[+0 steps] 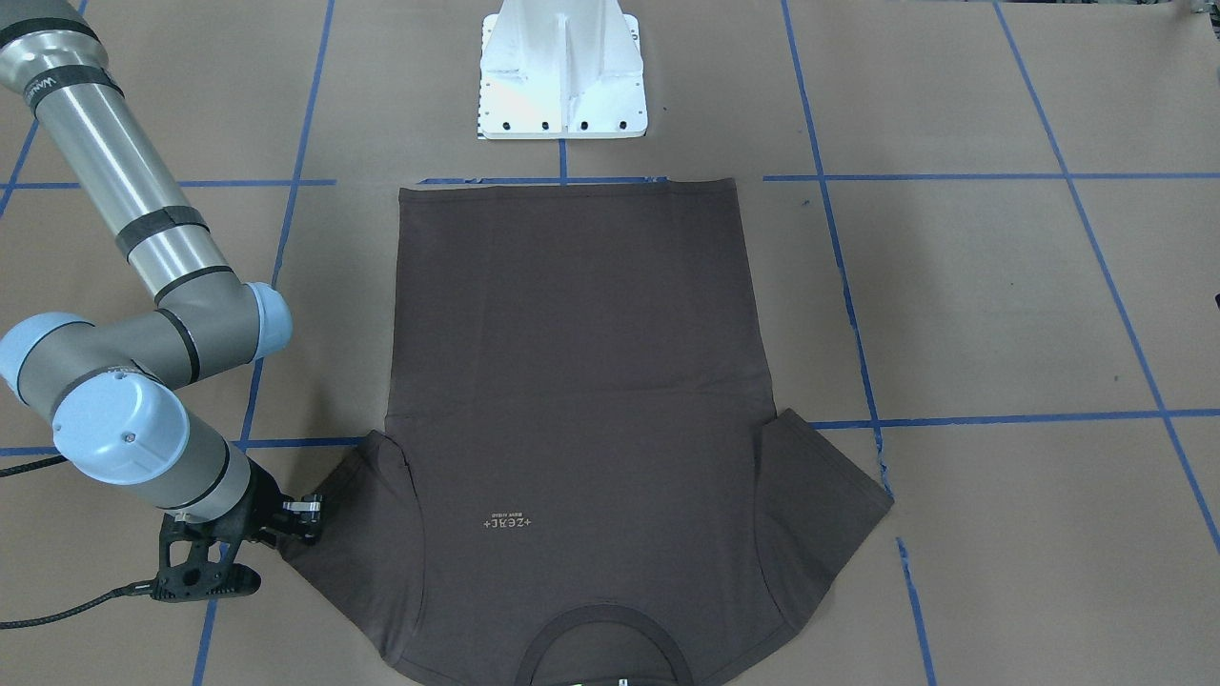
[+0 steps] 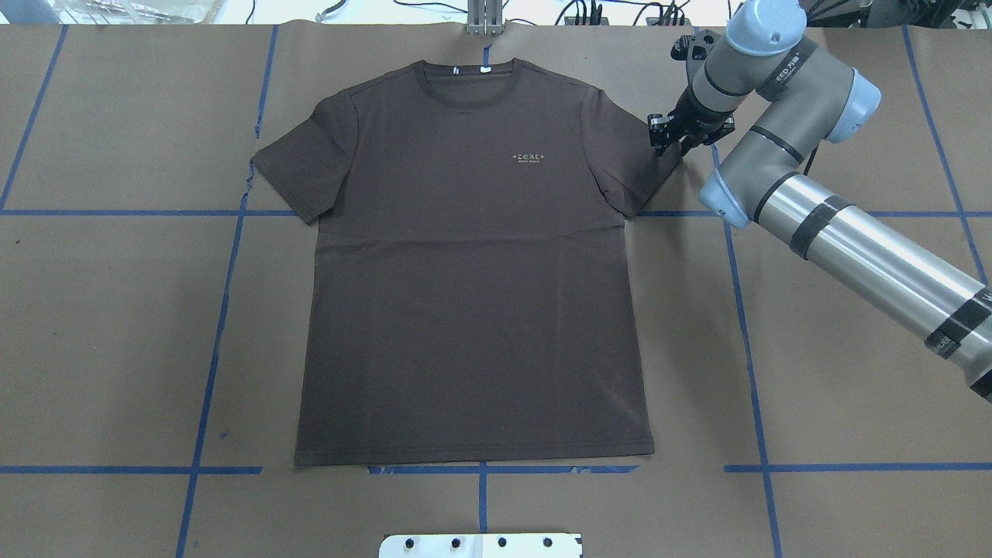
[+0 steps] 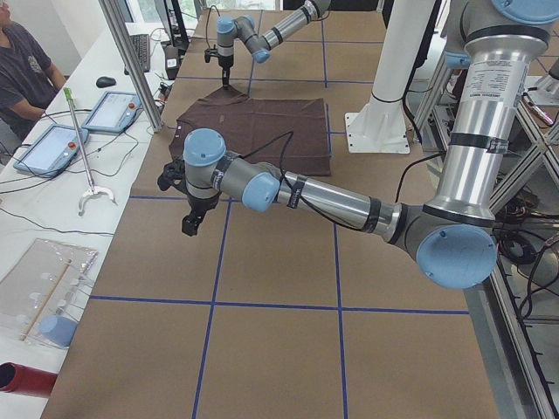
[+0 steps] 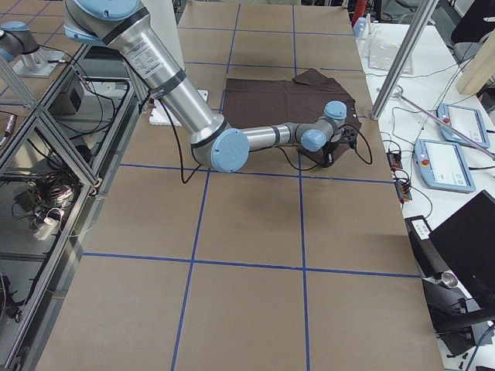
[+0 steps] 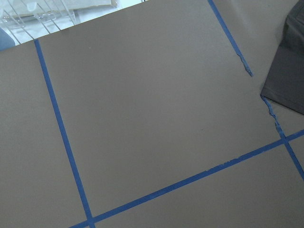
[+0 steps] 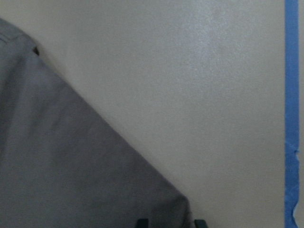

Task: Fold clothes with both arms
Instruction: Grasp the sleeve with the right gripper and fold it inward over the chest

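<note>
T-shirt (image 2: pixel 473 294): lies flat and front up on the table (image 2: pixel 852 349), in the centre of the overhead view; both sleeves are spread out.
Collar (image 2: pixel 465 74): near the top edge of the overhead view; the hem runs along the lower part of the frame.
Lettering (image 2: pixel 530 157): small and pale, on the chest, right of centre in the overhead view.
Right arm (image 2: pixel 852 240): enters from the right edge of the overhead view and reaches toward the upper right of the shirt.
Right gripper (image 2: pixel 665 136): low over the table at the outer edge of the sleeve (image 2: pixel 620 155) on the frame's right.
Right jaws: apart. In the right wrist view two dark fingertips (image 6: pixel 142 222) show at the bottom edge with the sleeve's corner between them. Contact with the cloth cannot be told.
Left gripper (image 3: pixel 190 223): seen only in the left side view, middle left of the frame, pointing down over bare table, apart from the shirt.
Left jaws: wide apart.
Left wrist view: brown paper and blue tape (image 5: pixel 61 133), with a sleeve edge at the frame's right edge.
Base (image 1: pixel 562 71): white, top centre of the front-facing view, just beyond the hem.
</note>
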Motion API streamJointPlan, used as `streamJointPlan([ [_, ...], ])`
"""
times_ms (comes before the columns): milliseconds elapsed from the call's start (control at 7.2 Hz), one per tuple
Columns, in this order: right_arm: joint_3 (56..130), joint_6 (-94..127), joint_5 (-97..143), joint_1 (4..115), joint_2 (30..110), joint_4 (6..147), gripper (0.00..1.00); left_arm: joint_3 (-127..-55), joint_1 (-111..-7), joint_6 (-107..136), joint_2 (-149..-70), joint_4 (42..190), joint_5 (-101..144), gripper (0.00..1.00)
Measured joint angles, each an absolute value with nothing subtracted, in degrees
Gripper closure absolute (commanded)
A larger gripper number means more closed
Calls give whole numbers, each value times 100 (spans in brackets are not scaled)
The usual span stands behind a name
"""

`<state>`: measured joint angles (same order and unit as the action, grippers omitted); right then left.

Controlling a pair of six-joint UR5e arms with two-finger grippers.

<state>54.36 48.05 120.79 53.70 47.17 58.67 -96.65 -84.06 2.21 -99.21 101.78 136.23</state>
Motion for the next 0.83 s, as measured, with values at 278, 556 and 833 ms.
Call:
streamJointPlan([
  [278, 5486, 4734, 12084, 5386, 4668, 5869, 100, -9665, -8410, 239, -9922, 10178, 13623, 0],
  [556, 5646, 4718, 12081, 5387, 4575, 5860, 100, -9668, -8411, 245, -9929, 10178, 13623, 0],
  [833, 5755, 4757, 12003, 5275, 4173, 5873, 100, -9665, -8414, 246, -9944, 10178, 13623, 0],
])
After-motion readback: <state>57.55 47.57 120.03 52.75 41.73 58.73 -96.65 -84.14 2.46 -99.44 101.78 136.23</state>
